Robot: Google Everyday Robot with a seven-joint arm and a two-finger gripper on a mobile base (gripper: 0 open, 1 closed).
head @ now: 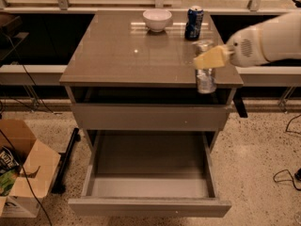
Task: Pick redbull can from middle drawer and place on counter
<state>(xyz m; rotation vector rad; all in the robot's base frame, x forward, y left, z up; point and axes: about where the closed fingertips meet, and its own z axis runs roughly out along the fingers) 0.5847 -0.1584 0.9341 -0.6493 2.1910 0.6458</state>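
Over the counter, front right, jaws clamp the redbull can.

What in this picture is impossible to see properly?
Camera view:
- redbull can: upper part hidden behind the gripper holding it at the front-right edge of the counter.
- Robot arm: cut off by the right edge.
- Cardboard box: cut off by the left edge.
- Blue can: label unreadably small.
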